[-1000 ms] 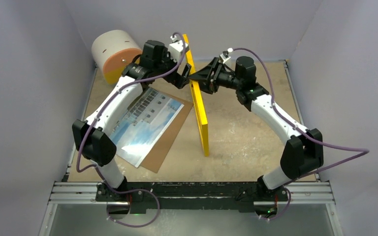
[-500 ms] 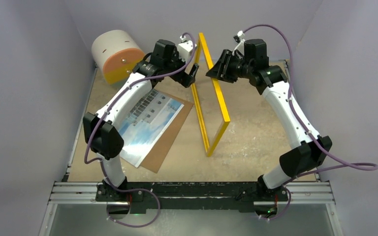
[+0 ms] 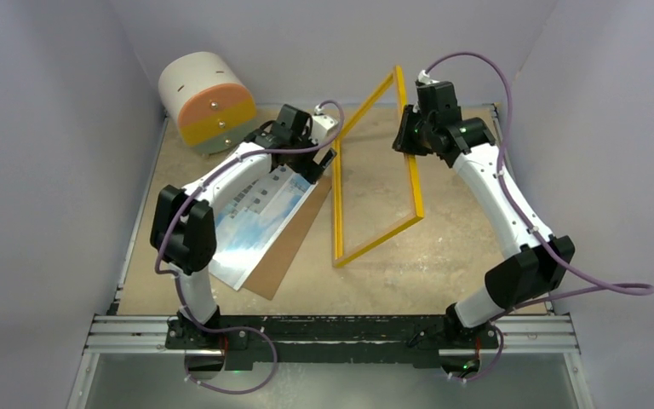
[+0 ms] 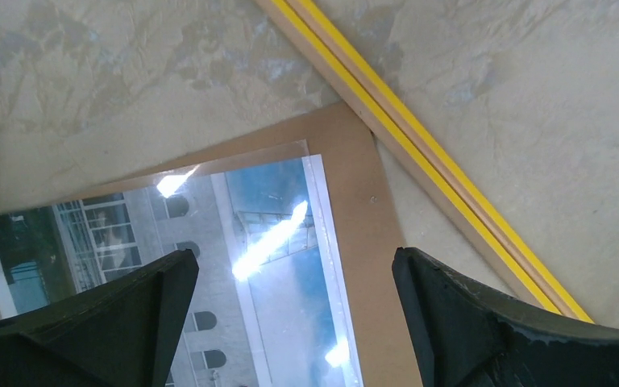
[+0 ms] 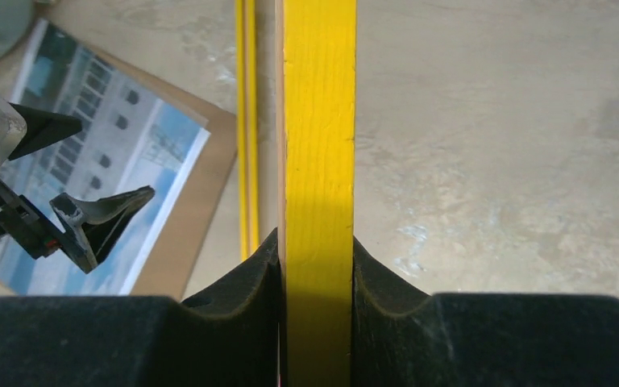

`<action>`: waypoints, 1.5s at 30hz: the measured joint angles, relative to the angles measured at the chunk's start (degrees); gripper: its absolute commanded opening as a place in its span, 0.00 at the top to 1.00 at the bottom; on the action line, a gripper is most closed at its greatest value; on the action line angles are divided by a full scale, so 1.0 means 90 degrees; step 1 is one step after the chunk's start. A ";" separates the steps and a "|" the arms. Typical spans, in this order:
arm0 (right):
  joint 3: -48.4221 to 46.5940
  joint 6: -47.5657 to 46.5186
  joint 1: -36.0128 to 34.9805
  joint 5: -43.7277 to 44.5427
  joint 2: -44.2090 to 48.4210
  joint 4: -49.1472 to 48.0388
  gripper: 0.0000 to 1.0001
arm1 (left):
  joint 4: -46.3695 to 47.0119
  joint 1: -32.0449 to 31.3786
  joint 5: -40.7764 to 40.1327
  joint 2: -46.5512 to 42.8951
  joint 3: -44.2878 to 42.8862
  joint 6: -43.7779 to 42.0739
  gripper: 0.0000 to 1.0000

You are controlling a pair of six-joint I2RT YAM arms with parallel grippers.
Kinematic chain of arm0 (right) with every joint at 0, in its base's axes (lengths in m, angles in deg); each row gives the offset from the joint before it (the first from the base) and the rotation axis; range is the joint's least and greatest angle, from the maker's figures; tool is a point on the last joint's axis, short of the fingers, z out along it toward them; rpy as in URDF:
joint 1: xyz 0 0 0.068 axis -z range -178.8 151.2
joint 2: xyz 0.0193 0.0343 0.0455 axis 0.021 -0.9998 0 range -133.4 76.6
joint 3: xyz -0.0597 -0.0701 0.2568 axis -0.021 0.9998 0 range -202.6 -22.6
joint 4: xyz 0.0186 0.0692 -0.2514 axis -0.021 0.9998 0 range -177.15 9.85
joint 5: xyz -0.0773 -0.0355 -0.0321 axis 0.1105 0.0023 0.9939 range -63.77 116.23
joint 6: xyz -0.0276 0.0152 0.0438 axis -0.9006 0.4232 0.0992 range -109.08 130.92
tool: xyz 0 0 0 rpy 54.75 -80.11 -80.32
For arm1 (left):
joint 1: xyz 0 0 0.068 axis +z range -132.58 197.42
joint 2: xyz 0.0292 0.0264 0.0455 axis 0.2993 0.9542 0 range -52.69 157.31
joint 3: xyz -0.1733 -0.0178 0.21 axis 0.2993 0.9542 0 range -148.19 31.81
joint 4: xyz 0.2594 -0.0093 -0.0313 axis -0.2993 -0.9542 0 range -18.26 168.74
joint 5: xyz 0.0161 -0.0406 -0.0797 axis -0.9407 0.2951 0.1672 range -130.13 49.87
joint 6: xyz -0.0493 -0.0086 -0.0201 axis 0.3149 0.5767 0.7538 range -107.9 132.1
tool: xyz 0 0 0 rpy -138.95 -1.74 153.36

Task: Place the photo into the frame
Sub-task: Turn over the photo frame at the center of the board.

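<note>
Since a second ago, the frame point(image 3: 337, 213) has swung from edge-on to leaning open, one long rail on the tabletop point(image 3: 451, 256). Your right jaws clamp its raised rail. Your left jaws gape above the photo point(image 3: 255, 217), which lies on the backing board point(image 3: 285, 247). You'd do best to lower the frame slowly, clear of the print.

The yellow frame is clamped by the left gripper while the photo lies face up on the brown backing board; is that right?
No: the right gripper clamps the yellow frame, as the right wrist view shows. The photo does lie face up on the brown backing board.
</note>
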 measured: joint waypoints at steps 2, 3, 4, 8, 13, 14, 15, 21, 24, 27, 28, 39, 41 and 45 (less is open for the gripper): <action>0.0175 -0.0070 -0.0007 0.0265 0.0073 0.0005 0.87 | 0.0073 0.0000 -0.0068 0.0073 0.0202 -0.0104 0.00; 0.0255 -0.0095 -0.0007 0.0364 0.0117 0.0012 0.87 | 0.0100 0.0000 -0.0092 0.0104 0.0282 -0.0160 0.00; 0.0357 -0.0119 -0.0007 0.0493 0.0180 0.0022 0.87 | 0.0170 0.0000 -0.0131 0.0131 0.0396 -0.0228 0.00; 0.0724 -0.0126 -0.0005 0.0860 0.0398 -0.0015 0.87 | 0.0478 -0.0061 -0.0444 0.0233 0.0911 -0.0566 0.00; 0.1292 -0.0158 0.0010 0.1311 0.0605 -0.0075 0.84 | 0.0882 -0.0299 -0.0906 0.0420 0.1515 -0.0945 0.00; 0.1365 -0.0163 0.0015 0.1382 0.0607 -0.0068 0.83 | 0.0964 -0.0362 -0.0986 0.0447 0.1634 -0.1018 0.00; 0.1481 -0.0168 0.0017 0.1484 0.0607 -0.0070 0.83 | 0.1030 -0.0425 -0.1052 0.0476 0.1729 -0.1073 0.00; 0.2171 -0.0197 0.0061 0.2028 0.0498 0.0177 0.81 | 0.1396 -0.0644 -0.1217 0.0551 0.1824 -0.1217 0.00; 0.2514 -0.0202 0.0061 0.2225 0.0425 0.0272 0.79 | 0.1460 -0.0704 -0.1307 0.0571 0.1831 -0.1229 0.00; 0.2788 -0.0151 0.0075 0.2363 0.0423 0.0272 0.78 | 0.1496 -0.0731 -0.1387 0.0600 0.1831 -0.1239 0.00; 0.2841 -0.0141 0.0080 0.2382 0.0415 0.0253 0.78 | 0.1503 -0.0738 -0.1404 0.0600 0.1831 -0.1239 0.00; 0.3502 0.0165 0.0146 0.3002 -0.0780 -0.0240 0.79 | 0.1659 -0.0750 -0.1768 0.0597 0.1889 -0.1491 0.00; 0.3575 0.0262 0.0155 0.3118 -0.1030 -0.0340 0.79 | 0.1741 -0.0750 -0.1807 0.0576 0.1950 -0.1535 0.00; 0.3619 0.0311 0.0158 0.3198 -0.1314 -0.0590 0.78 | 0.1892 -0.0750 -0.1889 0.0525 0.2067 -0.1613 0.00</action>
